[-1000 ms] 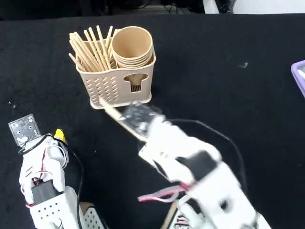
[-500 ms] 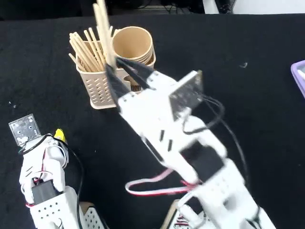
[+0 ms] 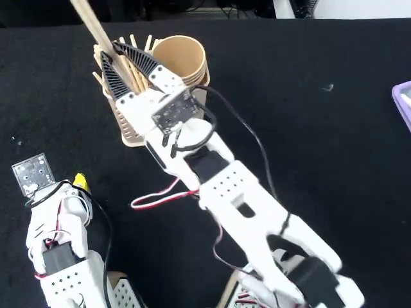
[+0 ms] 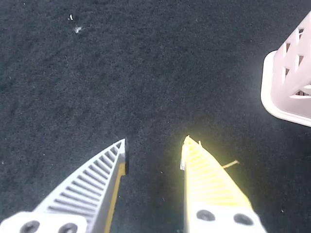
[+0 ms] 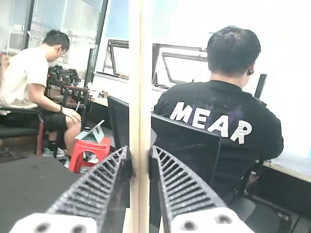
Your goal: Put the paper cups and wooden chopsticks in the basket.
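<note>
Basket (image 3: 124, 128): paper cups (image 3: 180, 58), many chopsticks (image 3: 104, 63) inside. Right gripper (image 3: 111, 50) pinching 2 chopsticks (image 3: 90, 19) above basket. Left gripper (image 4: 153, 143) spread near basket, over black tabletop (image 3: 321, 128). Chair (image 5: 184, 145) in room.

The slotted basket (image 3: 122, 123) looks beige, the cups (image 3: 183, 58) tan, chopsticks (image 3: 138, 46) pale, table (image 3: 308, 128) black.

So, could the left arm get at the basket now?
Probably, from the side: bare table lies between left gripper and basket, but the right gripper, holding two chopsticks, hangs over its top.
</note>
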